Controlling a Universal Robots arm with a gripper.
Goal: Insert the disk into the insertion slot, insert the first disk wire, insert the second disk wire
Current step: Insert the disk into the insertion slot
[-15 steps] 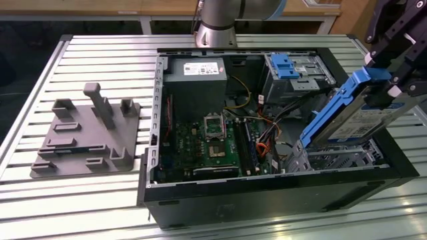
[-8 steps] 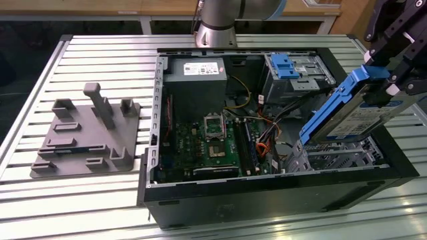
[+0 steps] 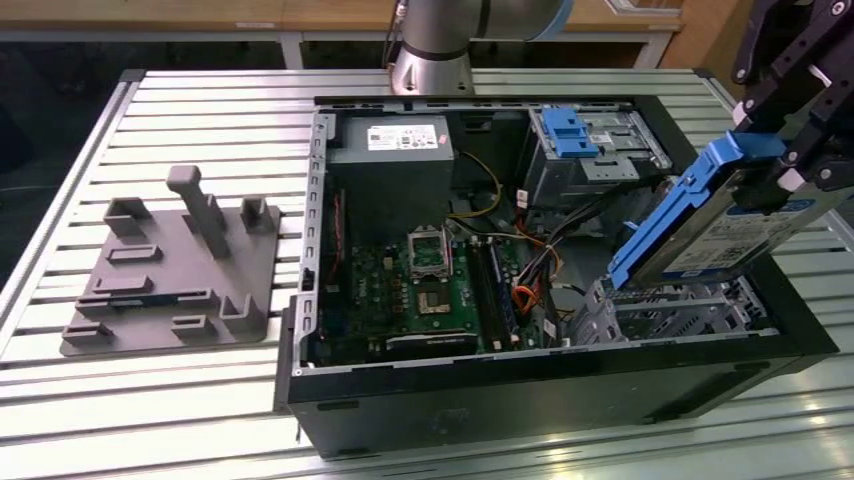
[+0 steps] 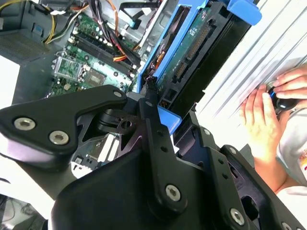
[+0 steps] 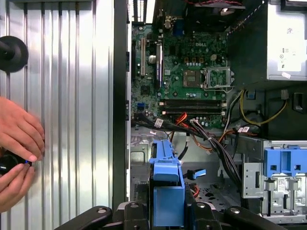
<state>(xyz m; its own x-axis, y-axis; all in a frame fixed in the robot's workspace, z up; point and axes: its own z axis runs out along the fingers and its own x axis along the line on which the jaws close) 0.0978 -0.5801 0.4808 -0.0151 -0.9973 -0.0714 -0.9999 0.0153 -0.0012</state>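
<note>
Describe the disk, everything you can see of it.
The disk is a flat silver drive with a white label, framed in bright blue plastic. It hangs steeply tilted, its lower end right at the perforated silver cage inside the open computer case, contact unclear. Its upper end is clamped in the gripper jaws. The second wrist view shows its circuit-board side.

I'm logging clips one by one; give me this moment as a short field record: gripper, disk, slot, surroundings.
gripper: shut on the disk
disk: tilted, lower end above the insertion slot, not seated
insertion slot: silver cage in the open computer case, at the exterior view's right
hands: a person's, beside the slatted table
fixture: grey, on the table at the exterior view's left
</note>
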